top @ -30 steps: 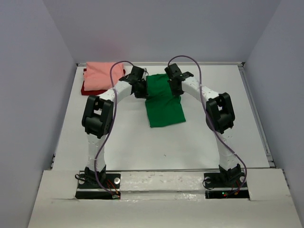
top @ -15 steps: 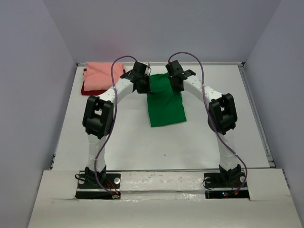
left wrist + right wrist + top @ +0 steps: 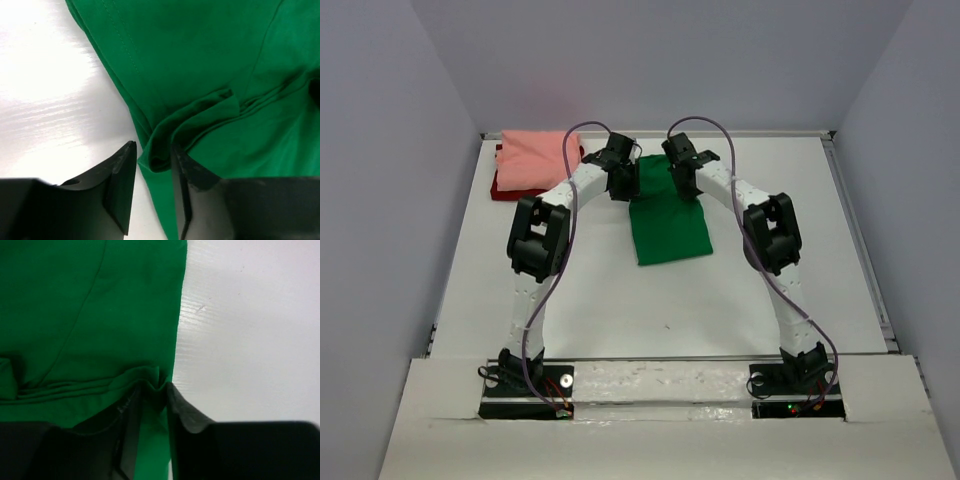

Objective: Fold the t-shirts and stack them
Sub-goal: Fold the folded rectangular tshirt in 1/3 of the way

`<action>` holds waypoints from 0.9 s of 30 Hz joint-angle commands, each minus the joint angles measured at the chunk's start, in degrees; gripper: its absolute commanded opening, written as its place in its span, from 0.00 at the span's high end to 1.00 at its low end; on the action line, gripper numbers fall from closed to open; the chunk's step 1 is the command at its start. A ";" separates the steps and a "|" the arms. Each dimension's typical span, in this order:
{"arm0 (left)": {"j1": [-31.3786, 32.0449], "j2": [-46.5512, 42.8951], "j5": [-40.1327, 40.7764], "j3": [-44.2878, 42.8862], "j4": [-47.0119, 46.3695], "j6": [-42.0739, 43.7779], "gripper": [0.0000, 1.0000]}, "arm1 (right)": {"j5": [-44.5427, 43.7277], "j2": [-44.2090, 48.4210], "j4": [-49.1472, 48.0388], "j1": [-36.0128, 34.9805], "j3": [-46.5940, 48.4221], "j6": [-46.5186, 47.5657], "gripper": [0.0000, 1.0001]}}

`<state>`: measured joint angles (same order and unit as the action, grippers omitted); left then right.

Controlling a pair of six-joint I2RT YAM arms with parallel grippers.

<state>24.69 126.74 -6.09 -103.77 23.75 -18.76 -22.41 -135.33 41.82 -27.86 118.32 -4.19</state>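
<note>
The bright green t-shirt lies folded in a long rectangle at the middle of the table. My left gripper is partway along its left edge and my right gripper partway along its right edge. In the left wrist view the left gripper is open, with a loose bunched fold of green cloth between the fingers. In the right wrist view the right gripper is open over a small pucker at the shirt's edge. The salmon pink t-shirt rests folded on the dark red t-shirt at the back left.
White walls enclose the table on the left, back and right. A raised rim runs along the right side. Bare white tabletop lies between the green shirt and the arm bases.
Both grippers were shut on the green shirt's side edges and have now opened, leaving the cloth bunched between the fingers. Both arms' elbows have shifted inward.
</note>
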 commanded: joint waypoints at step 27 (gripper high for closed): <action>1.86 -18.72 0.83 11.39 -5.73 0.31 0.68 | -0.45 13.51 0.98 0.08 -3.07 -1.08 0.51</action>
<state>26.28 109.16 0.21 -96.38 19.90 -18.28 -25.52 -127.42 43.11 -27.83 119.42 -2.63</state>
